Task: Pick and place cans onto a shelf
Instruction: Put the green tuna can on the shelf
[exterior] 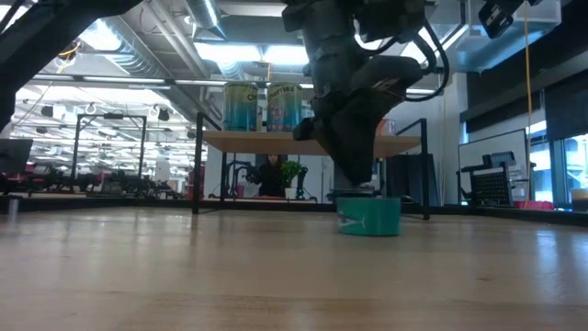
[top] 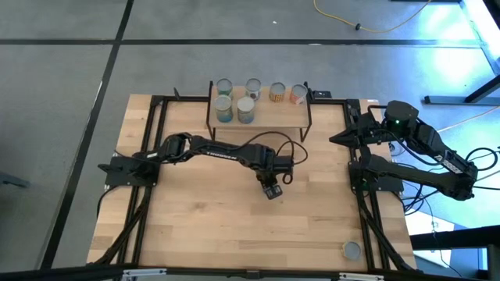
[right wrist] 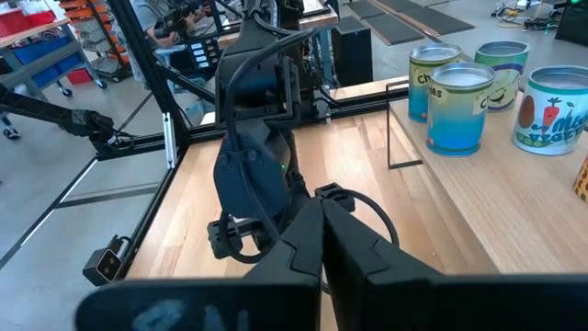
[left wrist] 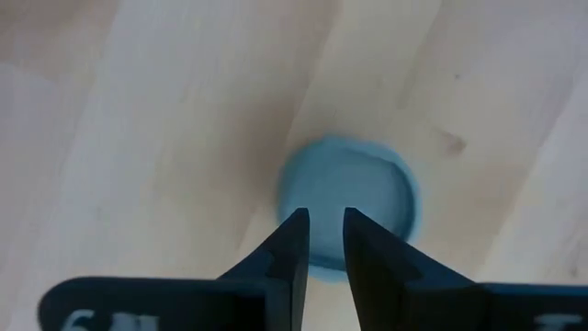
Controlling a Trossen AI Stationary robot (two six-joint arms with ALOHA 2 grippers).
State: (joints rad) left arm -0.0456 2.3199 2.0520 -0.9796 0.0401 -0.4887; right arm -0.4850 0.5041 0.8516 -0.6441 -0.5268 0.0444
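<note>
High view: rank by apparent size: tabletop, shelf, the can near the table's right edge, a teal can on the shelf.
1. tabletop
2. shelf
3. can near the right edge and teal can: they look alike, and the shelf one sits nearer the camera, so unranked.

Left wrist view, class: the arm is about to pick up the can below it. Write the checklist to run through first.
1. Left gripper over the teal can: ok.
2. Its finger gap wider than the can: not ok, narrower.
3. Can standing upright: ok.
4. Bare spot free on the shelf: ok.
5. Right gripper parked clear at the right side: ok.
</note>
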